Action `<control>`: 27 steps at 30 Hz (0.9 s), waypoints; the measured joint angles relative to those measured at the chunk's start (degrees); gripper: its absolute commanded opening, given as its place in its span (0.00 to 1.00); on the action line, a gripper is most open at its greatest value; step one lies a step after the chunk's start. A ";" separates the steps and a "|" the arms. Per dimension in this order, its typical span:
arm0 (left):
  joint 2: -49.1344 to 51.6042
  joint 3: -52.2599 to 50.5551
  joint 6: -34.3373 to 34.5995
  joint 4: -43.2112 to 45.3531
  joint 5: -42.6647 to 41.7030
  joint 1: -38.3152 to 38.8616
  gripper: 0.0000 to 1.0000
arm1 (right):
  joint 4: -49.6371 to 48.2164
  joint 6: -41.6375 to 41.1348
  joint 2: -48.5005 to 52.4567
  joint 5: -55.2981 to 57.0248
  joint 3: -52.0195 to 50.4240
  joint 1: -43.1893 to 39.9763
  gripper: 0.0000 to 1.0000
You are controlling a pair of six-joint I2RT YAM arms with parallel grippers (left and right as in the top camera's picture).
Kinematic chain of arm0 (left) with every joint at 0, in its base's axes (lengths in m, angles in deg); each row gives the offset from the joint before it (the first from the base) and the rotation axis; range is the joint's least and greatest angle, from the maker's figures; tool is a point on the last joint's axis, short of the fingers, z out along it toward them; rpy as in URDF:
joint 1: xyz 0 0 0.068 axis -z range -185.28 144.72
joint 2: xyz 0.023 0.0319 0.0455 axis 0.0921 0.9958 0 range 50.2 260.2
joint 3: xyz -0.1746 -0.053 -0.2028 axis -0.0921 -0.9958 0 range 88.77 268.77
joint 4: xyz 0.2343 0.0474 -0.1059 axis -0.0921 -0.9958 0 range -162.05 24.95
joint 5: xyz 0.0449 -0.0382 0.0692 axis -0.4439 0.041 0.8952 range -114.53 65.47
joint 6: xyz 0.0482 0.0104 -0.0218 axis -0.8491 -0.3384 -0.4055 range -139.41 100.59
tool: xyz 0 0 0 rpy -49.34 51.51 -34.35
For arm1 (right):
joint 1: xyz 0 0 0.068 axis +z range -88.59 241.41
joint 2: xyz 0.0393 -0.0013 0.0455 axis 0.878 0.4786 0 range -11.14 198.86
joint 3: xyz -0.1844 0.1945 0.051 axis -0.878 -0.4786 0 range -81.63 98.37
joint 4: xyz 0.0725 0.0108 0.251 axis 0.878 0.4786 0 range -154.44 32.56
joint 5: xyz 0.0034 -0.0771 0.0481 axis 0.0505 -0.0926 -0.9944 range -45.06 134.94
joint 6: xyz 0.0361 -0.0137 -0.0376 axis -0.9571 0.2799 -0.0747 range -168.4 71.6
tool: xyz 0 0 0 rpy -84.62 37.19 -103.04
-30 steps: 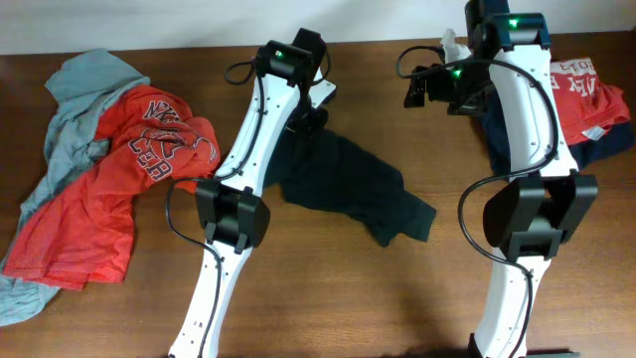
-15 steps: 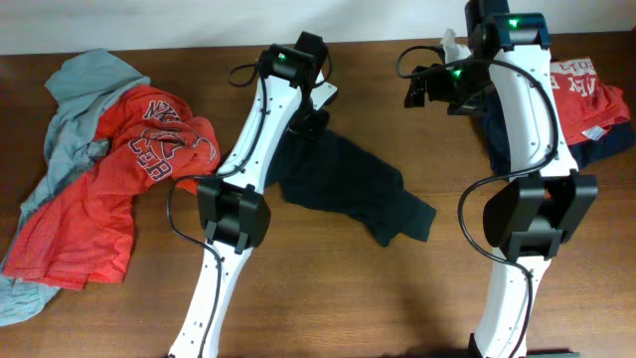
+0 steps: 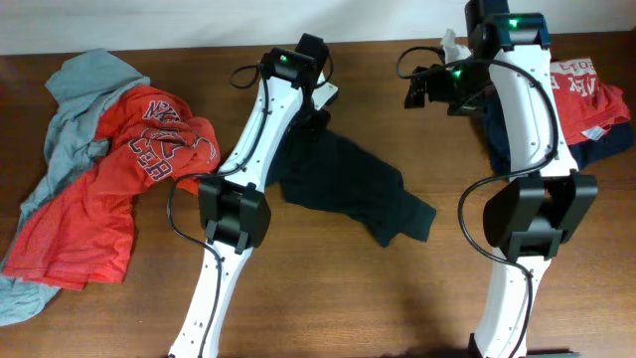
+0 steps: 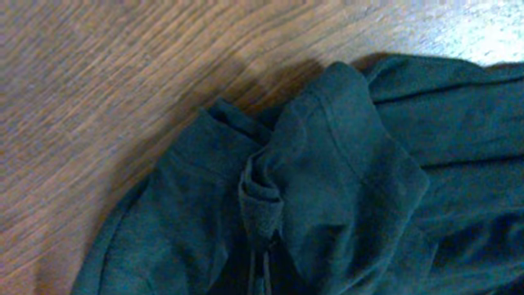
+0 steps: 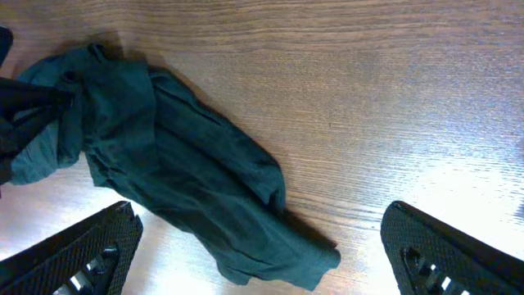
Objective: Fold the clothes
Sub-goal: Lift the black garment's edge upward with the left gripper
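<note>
1. The black shirt [image 3: 348, 189] lies crumpled mid-tabletop [image 3: 348, 298], with bare wood in front of it.
2. The left fingers [image 3: 314, 119] are pressed together, pinching its far edge.
3. The right fingers [image 3: 415, 91] hang spread wide, holding nothing.
4. A red shirt [image 3: 109, 189] and a grey shirt [image 3: 84, 80] are heaped at the left edge.

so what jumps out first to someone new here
A crumpled dark T-shirt lies mid-table, its upper edge pinched in the left pincer. A heap of red-orange and grey shirts sprawls at the far left, and the right pincer hangs open.
</note>
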 measured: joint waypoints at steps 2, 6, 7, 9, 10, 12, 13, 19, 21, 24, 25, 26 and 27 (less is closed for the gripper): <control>0.00 0.07 0.63 0.15 1.97 0.00 0.01 | 0.15 0.02 0.00 0.00 0.00 0.00 0.97; -0.02 2.27 2.01 -0.72 6.21 -0.42 0.01 | 0.20 0.11 0.00 0.02 0.00 0.00 0.97; -0.13 3.43 2.49 -0.81 6.62 -0.72 0.01 | 0.20 0.11 0.00 0.00 0.00 0.00 0.97; -1.38 5.99 3.43 -0.76 6.75 -1.92 0.01 | 0.20 0.13 0.00 0.02 0.00 0.00 0.97; -2.08 6.49 3.65 -0.76 6.73 -2.36 0.01 | 0.20 0.13 0.00 0.02 0.00 0.00 0.97; -4.50 8.15 4.09 -0.74 6.14 -3.72 0.00 | 0.20 0.13 0.00 0.00 0.00 0.00 0.97; -6.12 8.76 4.28 -0.72 5.95 -4.31 0.01 | 0.22 0.11 0.00 0.00 0.00 0.00 0.97; -15.65 10.95 4.48 -1.68 5.92 -5.97 0.01 | 0.39 0.22 0.00 -0.35 0.00 0.00 0.96; -17.33 11.32 4.48 -2.62 5.90 -5.66 0.01 | 0.39 0.90 0.00 -1.11 0.00 0.00 0.97; -18.14 11.34 4.48 -3.04 5.77 -5.20 0.01 | 0.39 2.29 0.00 -2.47 0.00 0.00 0.97; -18.16 11.34 4.48 -3.04 5.77 -5.11 0.01 | 0.39 2.80 0.00 -2.84 0.00 0.00 0.97; -18.18 11.34 4.48 -3.04 5.75 -5.09 0.01 | 0.39 3.23 0.00 -3.08 0.00 0.00 0.97; -18.21 11.32 4.48 -2.99 5.77 -5.07 0.00 | 0.42 3.80 0.00 -3.32 0.00 0.00 0.97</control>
